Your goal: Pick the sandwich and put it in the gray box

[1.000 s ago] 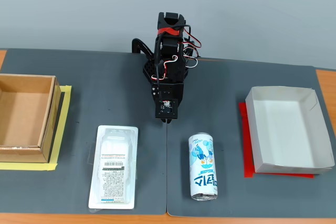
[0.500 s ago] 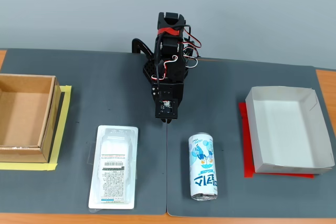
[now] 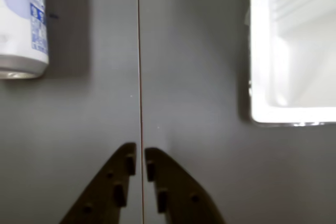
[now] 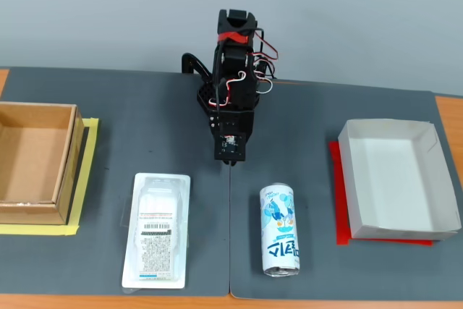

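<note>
The sandwich (image 4: 156, 231), a clear-and-white labelled pack, lies flat at front left in the fixed view; the gray box (image 4: 396, 179), open-topped, sits at far right.

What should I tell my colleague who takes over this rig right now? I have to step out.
Gripper: fingers nearly together, holding nothing, low over the mat seam near the arm base.
Sandwich: flat on the mat, left of the seam in the fixed view, untouched.
Gray box: at the right edge of the mat on red tape, empty.
Drink can: lying right of the seam; leave it.
Brown box: far left, not the target.
Done: nothing. Left: reach, grasp the sandwich, carry it to the gray box, release.
</note>
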Motion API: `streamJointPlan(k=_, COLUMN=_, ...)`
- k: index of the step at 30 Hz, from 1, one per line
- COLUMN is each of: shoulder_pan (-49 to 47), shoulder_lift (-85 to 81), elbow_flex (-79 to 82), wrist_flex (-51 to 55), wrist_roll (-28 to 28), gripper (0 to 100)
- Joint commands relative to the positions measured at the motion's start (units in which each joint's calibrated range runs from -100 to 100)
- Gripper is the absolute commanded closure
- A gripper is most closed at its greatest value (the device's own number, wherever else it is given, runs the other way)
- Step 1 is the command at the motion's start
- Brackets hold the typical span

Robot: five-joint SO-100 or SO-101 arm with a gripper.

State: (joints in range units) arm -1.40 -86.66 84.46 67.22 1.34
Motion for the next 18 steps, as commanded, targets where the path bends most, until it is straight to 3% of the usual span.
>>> streamJointPlan(k=1, shoulder_pan=-0.2, shoulder_lift=7.86, elbow_flex=-8.43, wrist_flex=-0.72, wrist_roll=0.3, gripper=98)
streamJointPlan(k=18, shoulder_pan=5.24, shoulder_lift=35.33, elbow_flex=-38.38, wrist_flex=-0.72, wrist_roll=5.3, gripper=98)
